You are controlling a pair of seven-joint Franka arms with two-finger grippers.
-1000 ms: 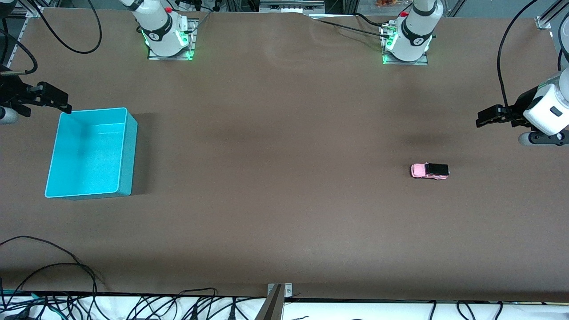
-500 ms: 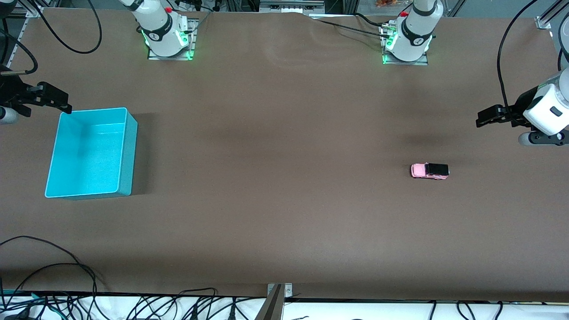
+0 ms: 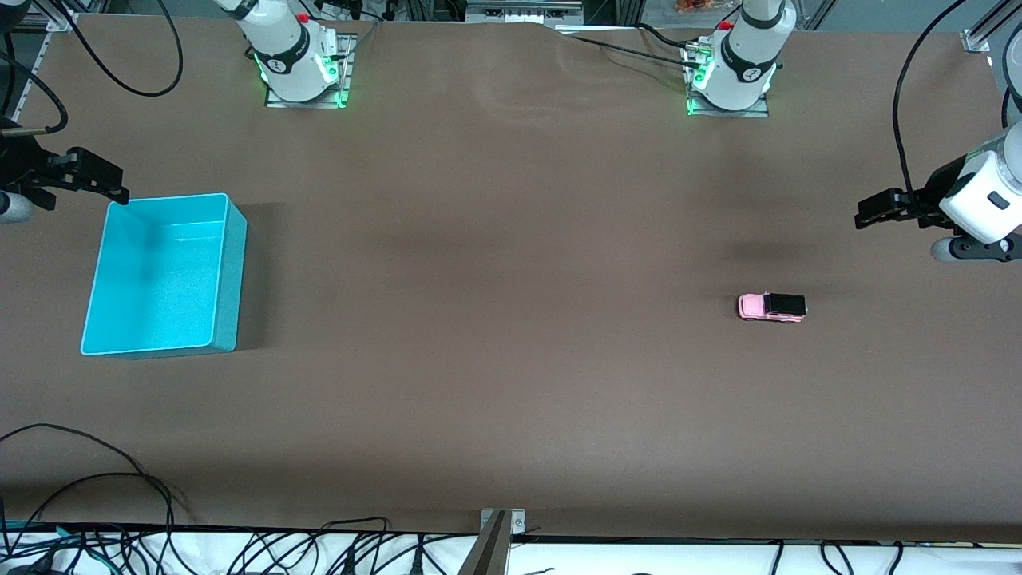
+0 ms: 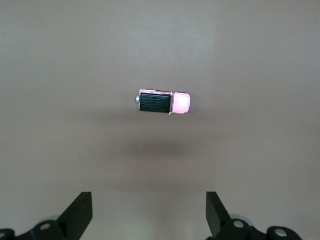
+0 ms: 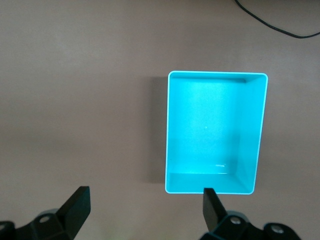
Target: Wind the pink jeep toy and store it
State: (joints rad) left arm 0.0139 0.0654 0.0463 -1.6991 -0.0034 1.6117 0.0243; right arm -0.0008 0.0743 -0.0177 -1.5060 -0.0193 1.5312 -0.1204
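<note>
The pink jeep toy (image 3: 771, 307) (image 4: 164, 102), light pink with a black roof, stands alone on the brown table toward the left arm's end. My left gripper (image 3: 866, 214) (image 4: 148, 212) hangs high over the table at that end, open and empty, well apart from the jeep. The turquoise bin (image 3: 231, 263) (image 5: 216, 80) sits empty toward the right arm's end. My right gripper (image 3: 116, 190) (image 5: 145, 210) hovers open and empty over the table just off the bin's corner.
Both arm bases (image 3: 299, 64) (image 3: 730, 72) stand along the table's edge farthest from the front camera. Loose black cables (image 3: 96, 487) lie by the near edge at the right arm's end. A metal bracket (image 3: 499, 523) sits at the near edge's middle.
</note>
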